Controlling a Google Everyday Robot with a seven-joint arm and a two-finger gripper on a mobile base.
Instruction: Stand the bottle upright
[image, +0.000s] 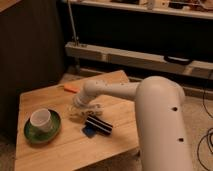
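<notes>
A big white robot arm (150, 110) fills the right foreground and reaches left over a wooden table (65, 150). On the table's left side sits a green plate (31, 134) with a white cup (41, 119) standing on it. A flat black striped block (99, 125) lies near the middle of the table.

The gripper (85, 106) hangs low over the table, between plate and block. Whether it is spread or closed cannot be told. Just under the wrist is a pale shape, and what it is cannot be told either. A small orange item (70, 88) lies farther back.

Risks, as a judgement: the slim bottle could roll off toward the plate if nudged. An off-centre grip could let it slip or swing. Released while tilted, it would likely topple. The nearby block could be bumped.
</notes>
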